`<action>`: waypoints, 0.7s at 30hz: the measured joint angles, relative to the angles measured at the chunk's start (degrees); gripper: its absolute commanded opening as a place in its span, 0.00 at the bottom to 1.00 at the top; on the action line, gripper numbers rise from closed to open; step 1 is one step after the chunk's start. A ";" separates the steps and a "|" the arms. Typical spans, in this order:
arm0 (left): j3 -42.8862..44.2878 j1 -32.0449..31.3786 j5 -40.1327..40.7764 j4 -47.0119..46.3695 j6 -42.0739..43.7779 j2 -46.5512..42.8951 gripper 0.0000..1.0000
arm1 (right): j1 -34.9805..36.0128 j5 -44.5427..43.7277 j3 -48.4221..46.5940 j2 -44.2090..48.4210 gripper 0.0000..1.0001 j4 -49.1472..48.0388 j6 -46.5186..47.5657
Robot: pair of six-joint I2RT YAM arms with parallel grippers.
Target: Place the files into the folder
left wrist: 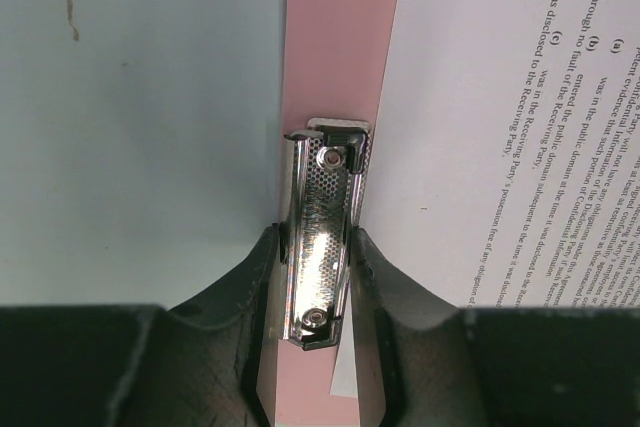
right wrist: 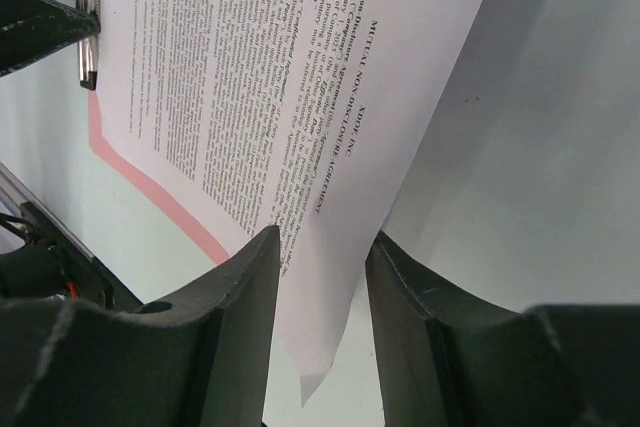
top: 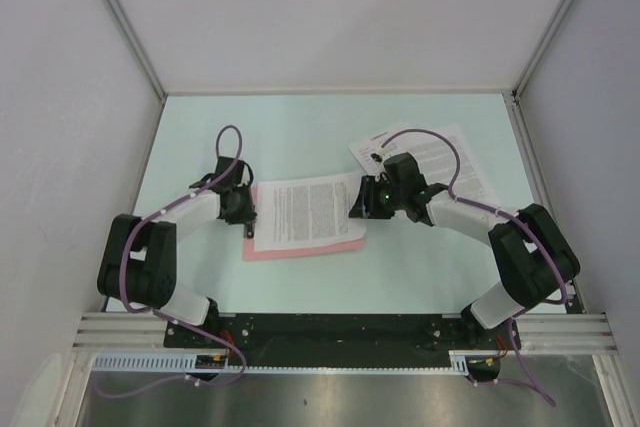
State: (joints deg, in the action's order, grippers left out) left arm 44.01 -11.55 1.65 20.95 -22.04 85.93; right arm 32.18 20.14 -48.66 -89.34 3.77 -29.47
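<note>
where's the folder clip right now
The clip sits on the folder's left short edge as seen from above, held between the left gripper's fingers, with the sheet just beside it.

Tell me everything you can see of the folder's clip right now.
The clip is a shiny perforated metal bar with two rivets, lying flat at the pink folder's short edge. The left gripper grips its two long sides. A printed sheet's edge meets it; whether tucked under is unclear.

Overhead view looking down, wrist views close (both sharing the folder (left wrist: 330, 47))
</note>
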 measured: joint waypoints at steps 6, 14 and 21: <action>0.26 -1.49 1.27 1.75 -1.53 -0.15 0.00 | 0.50 -0.66 0.00 0.00 0.52 1.60 -0.07; 0.20 -3.15 3.56 4.44 -3.56 -1.27 0.00 | 0.70 -1.09 0.00 0.00 0.53 3.19 -2.43; -0.22 -4.52 5.57 4.76 -4.85 -1.97 0.00 | 0.68 -0.46 0.00 0.00 0.53 5.90 -8.92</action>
State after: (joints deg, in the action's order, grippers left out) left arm 43.79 -16.08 7.22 25.71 -26.89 83.96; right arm 32.86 19.68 -48.66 -89.34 9.67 -38.39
